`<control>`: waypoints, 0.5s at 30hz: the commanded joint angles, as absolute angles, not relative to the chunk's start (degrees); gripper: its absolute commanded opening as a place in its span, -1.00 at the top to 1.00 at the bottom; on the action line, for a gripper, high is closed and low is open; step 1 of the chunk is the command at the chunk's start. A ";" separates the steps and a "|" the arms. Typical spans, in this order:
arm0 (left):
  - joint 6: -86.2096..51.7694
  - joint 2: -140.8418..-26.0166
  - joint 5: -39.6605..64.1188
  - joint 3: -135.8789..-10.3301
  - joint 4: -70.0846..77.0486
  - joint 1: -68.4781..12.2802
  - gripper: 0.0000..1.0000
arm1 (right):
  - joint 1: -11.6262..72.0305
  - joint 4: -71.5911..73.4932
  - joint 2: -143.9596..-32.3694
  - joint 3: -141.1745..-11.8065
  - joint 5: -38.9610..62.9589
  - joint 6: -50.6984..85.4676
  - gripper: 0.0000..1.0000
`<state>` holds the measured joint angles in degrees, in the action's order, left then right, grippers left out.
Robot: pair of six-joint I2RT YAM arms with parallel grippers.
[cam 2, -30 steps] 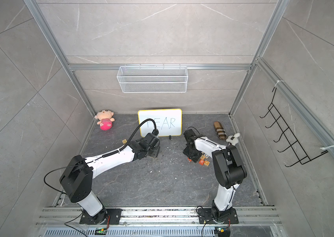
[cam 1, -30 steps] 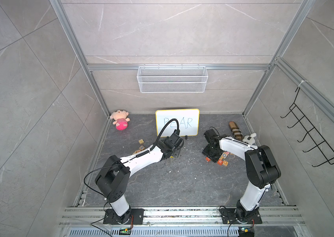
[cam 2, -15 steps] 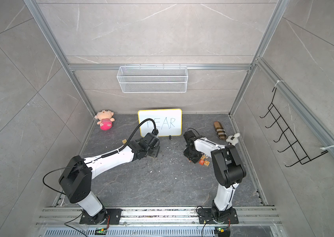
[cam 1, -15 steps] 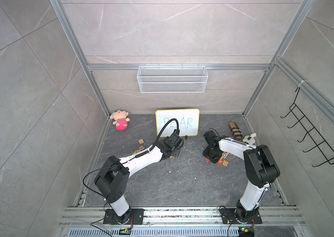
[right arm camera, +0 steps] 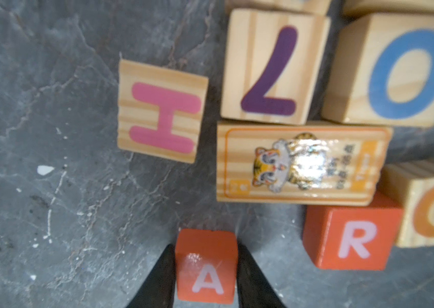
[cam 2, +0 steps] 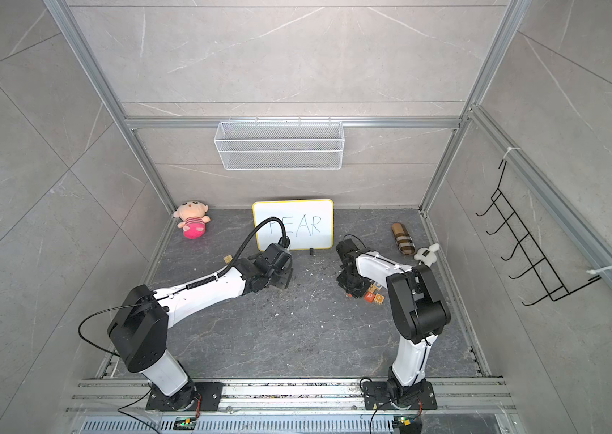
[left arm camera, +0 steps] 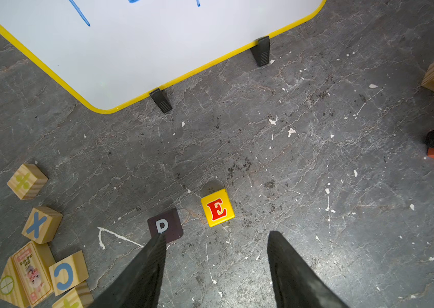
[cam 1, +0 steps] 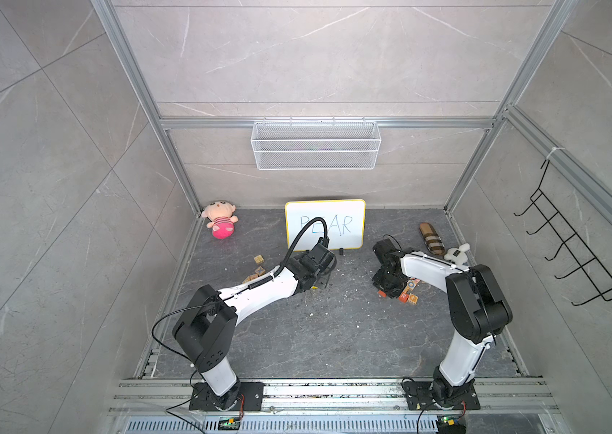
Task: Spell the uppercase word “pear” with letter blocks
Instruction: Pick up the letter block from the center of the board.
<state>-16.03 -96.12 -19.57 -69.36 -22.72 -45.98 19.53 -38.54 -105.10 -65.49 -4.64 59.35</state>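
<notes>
In the left wrist view the black P block (left arm camera: 165, 225) and the yellow E block (left arm camera: 217, 208) sit side by side on the dark floor in front of the whiteboard. My left gripper (left arm camera: 215, 236) hangs open just above them, holding nothing; one fingertip overlaps the P block's near edge. In the right wrist view my right gripper (right arm camera: 205, 248) is shut on the orange-red A block (right arm camera: 206, 266), a finger pressed to each side, low at the floor. The orange-red R block (right arm camera: 349, 237) rests close beside it. In both top views the right gripper (cam 1: 387, 289) (cam 2: 349, 287) partly covers the A block.
The yellow-framed whiteboard (cam 1: 325, 225) stands at the back. Tan wooden blocks crowd the R block: H (right arm camera: 161, 112), 7 (right arm camera: 269, 69), O (right arm camera: 402, 72), a tiger block (right arm camera: 298, 162). More tan blocks (left arm camera: 41, 225) lie left of the P. A pink doll (cam 1: 220, 221) and a brown slipper (cam 1: 431, 238) lie behind.
My right gripper's jaws have closed in onto the A block. The left arm and the P and E blocks have not moved.
</notes>
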 commanded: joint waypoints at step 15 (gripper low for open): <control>-14.35 -93.05 -17.37 -68.90 -19.51 -46.35 -0.28 | 19.34 -40.24 -102.38 -65.33 -10.32 55.08 0.43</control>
